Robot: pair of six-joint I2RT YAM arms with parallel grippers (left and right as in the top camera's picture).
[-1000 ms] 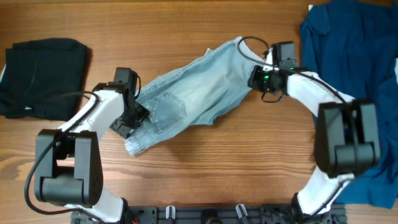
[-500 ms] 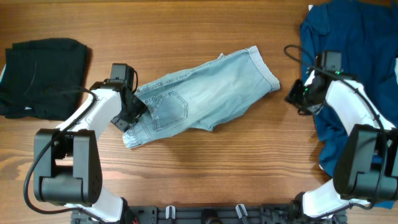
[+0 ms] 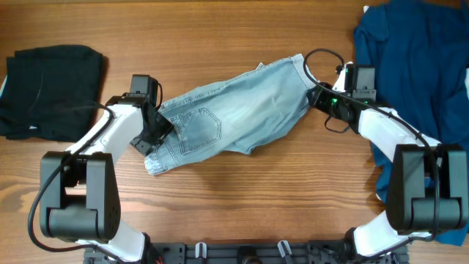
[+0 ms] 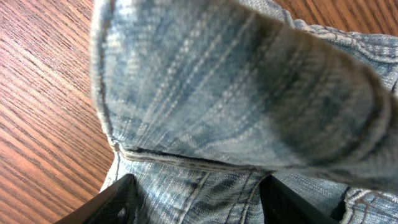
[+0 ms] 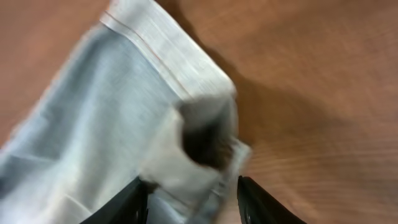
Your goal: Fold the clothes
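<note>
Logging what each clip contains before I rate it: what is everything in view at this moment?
denim shorts: one, pale light blue, lying slantwise at the middle of the table
black garment: one, black, at the far left of the table
large garment: one, dark blue, on the right side, running past the picture's edge
table: one, brown wood, under everything
left hand: one, black fingers, at the waistband end of the shorts
right hand: one, black fingers, at the leg hem of the shorts
</note>
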